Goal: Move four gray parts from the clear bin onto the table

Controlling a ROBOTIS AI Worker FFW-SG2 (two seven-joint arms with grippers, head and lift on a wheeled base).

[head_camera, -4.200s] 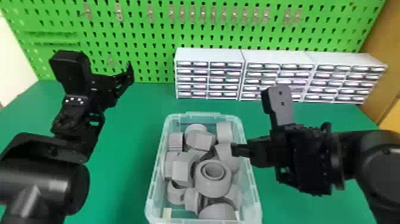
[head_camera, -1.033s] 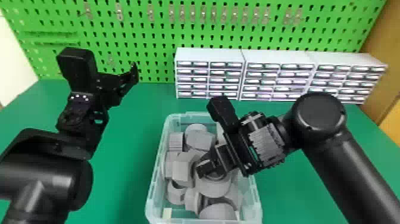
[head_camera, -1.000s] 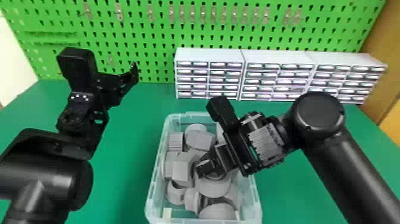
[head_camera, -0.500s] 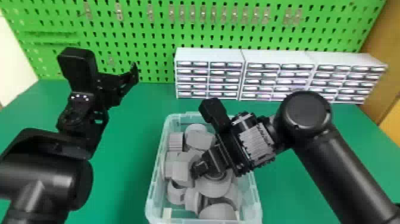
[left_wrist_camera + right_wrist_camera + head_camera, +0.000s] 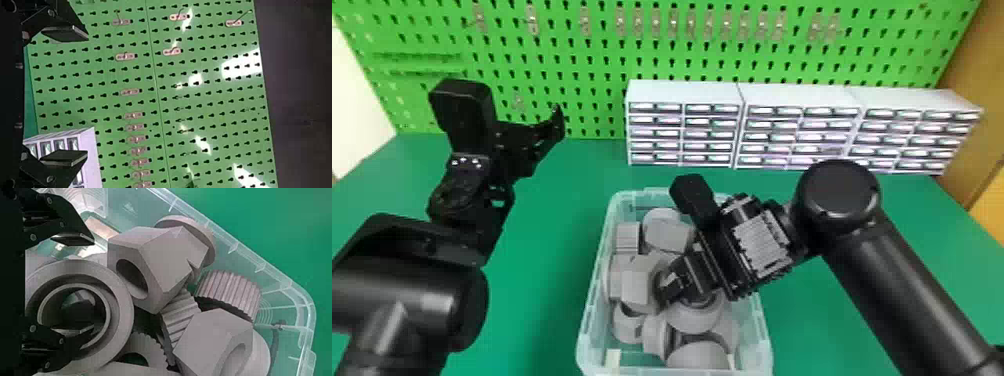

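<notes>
The clear bin (image 5: 585,320) stands on the green table, heaped with gray parts. My right gripper (image 5: 673,286) is over the bin's middle, fingers low among the parts. Beneath it lies a round gray ring (image 5: 695,320). In the right wrist view my right gripper (image 5: 87,286) is open, one finger over the hole of the ring (image 5: 122,317) and the other beyond its rim. A hexagonal gray part (image 5: 168,266) lies beside the ring, with a ribbed part (image 5: 229,290) farther along. My left gripper (image 5: 554,125) is held up at the left, and in the left wrist view the left gripper (image 5: 76,96) stands open.
White drawer cabinets (image 5: 682,92) stand in a row at the table's back, before a green pegboard (image 5: 592,55) with metal hooks. Green table surface (image 5: 542,280) lies between the left arm and the bin.
My right arm has swung from the bin's right side over its middle and turned; in the last half second it shifted slightly. My left arm moved a little to the right earlier, then stayed still.
</notes>
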